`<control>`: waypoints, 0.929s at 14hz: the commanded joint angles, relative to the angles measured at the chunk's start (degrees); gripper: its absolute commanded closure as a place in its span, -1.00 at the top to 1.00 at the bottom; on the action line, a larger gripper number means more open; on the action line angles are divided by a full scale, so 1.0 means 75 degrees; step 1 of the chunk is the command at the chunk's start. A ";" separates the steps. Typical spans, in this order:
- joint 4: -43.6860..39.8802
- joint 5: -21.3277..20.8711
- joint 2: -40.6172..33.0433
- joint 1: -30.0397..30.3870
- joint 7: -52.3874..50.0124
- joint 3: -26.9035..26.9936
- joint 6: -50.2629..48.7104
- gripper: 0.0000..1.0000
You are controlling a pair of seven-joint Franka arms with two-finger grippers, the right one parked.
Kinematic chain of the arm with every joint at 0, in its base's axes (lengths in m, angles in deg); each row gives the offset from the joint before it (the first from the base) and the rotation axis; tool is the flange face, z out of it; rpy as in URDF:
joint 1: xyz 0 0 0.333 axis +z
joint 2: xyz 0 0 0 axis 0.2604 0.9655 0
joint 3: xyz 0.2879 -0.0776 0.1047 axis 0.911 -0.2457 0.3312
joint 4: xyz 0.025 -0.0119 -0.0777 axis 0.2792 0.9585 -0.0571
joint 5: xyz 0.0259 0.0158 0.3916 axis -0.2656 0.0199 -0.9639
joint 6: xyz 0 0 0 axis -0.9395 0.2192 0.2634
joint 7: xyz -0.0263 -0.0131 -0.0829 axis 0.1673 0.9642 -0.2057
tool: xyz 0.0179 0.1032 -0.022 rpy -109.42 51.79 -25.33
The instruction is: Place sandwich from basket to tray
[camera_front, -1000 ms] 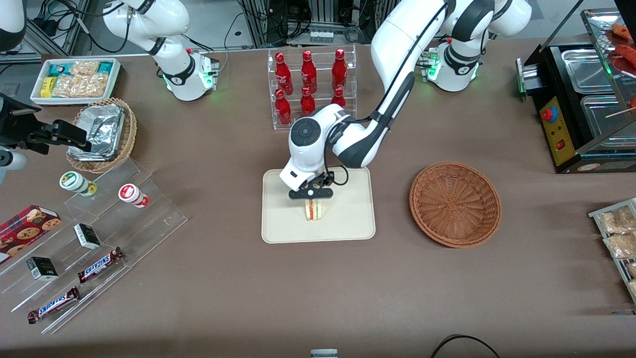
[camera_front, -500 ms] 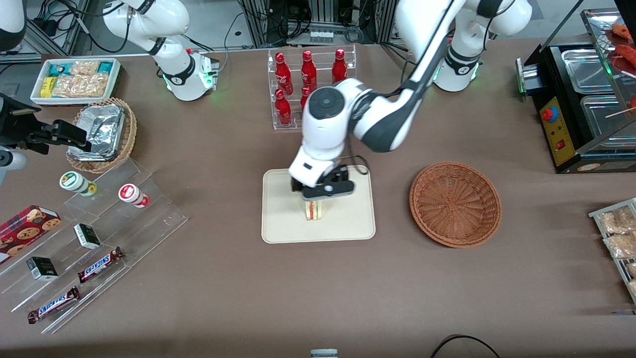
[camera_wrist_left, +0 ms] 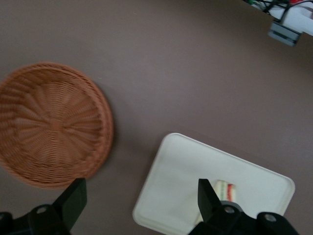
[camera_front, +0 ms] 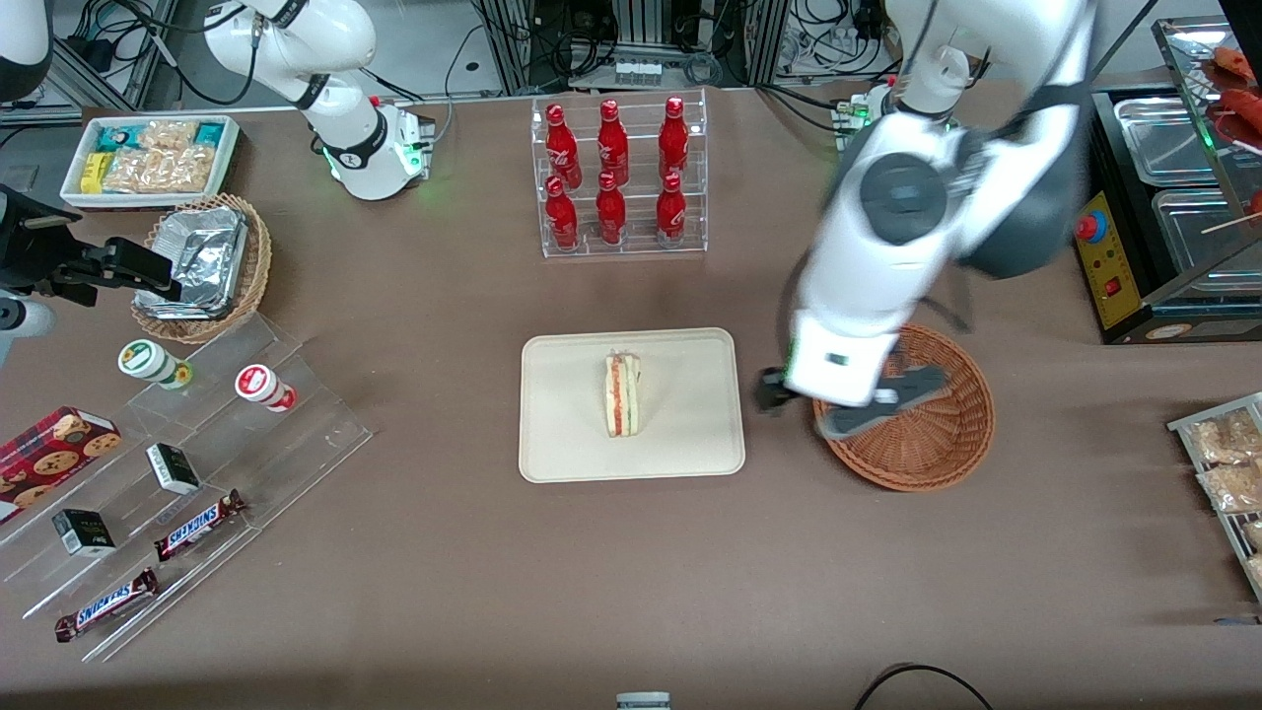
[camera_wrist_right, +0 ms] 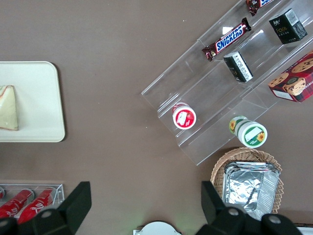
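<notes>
My sandwich (camera_front: 622,395) lies on the cream tray (camera_front: 562,444), near its middle, resting on its side with the filling stripes showing and nothing touching it. The tray sits flat on the brown tabletop (camera_front: 631,572), and the reddish wicker basket (camera_front: 937,454) stands just beside it toward the working arm's end, with nothing in the part of it I can see. My gripper (camera_front: 850,406) hangs in the air over the basket's rim nearest the tray, well clear of the sandwich; its fingers (camera_wrist_left: 73,199) are spread wide and carry nothing. From the wrist camera I see basket and tray side by side below, the sandwich partly hidden by one finger. I judge the placing step finished and the task essentially done. What remains, as I read it, is only to bring the arm to a rest pose, keeping it high enough to clear the basket and the rack of red bottles (camera_front: 613,177).
</notes>
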 commanded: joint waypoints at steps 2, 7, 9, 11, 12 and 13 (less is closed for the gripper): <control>0.1061 -0.0084 -0.1161 0.0837 0.1727 -0.0086 -0.0429 1.00; 0.1555 -0.0084 -0.2193 0.1799 0.4048 -0.0040 -0.1212 1.00; 0.1590 -0.0084 -0.2498 0.1929 0.4706 0.0299 -0.1554 1.00; 0.1754 -0.0084 -0.2733 0.1941 0.5234 0.0510 -0.1613 1.00; 0.1801 -0.0084 -0.2850 0.1953 0.5526 0.0558 -0.1671 1.00; 0.1848 -0.0096 -0.2955 0.1953 0.5773 0.0570 -0.1800 1.00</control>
